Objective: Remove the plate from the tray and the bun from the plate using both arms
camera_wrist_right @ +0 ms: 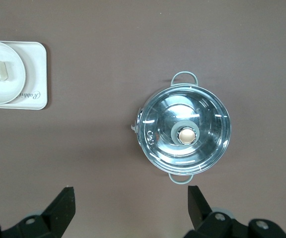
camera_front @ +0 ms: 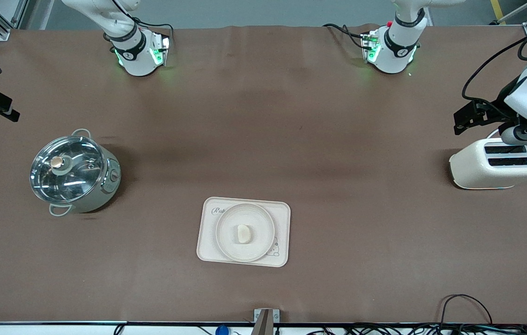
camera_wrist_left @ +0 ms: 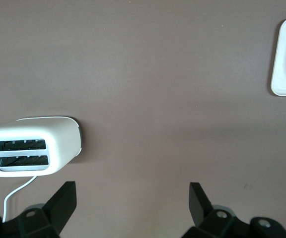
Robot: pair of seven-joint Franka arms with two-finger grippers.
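Front view shows the bun (camera_front: 243,233) lying in the middle of the plate (camera_front: 258,218), and the plate sitting on the tray (camera_front: 207,232), covering most of it and part of the script word. The tray rests on the worktop (camera_front: 263,139) midway between the two ends, close to the edge nearest the front camera. Nothing has been lifted yet; both removals remain to be done.

Left pincer (camera_wrist_left: 133,198) hangs over bare worktop at the left arm's end, beside a white toaster (camera_front: 498,164), its fingers spread wide and empty. Right pincer (camera_wrist_right: 131,198) hangs over the worktop at the right arm's end, near a lidded steel pot (camera_front: 73,173), likewise spread and empty; in the front view only a dark part of it seems to show at the frame's edge. Both are well apart from the tray.

My judgement is that the step in hand is the approach. One arm should come down on the plate's raised rim at the side facing its own end of the worktop, pinching rim only, not the tray lip beneath. Lift the plate level so the bun does not roll. The other pincer should take the bun across its narrow width, gently, as it looks soft. The two arms should keep to their own sides of the tray to avoid crossing.
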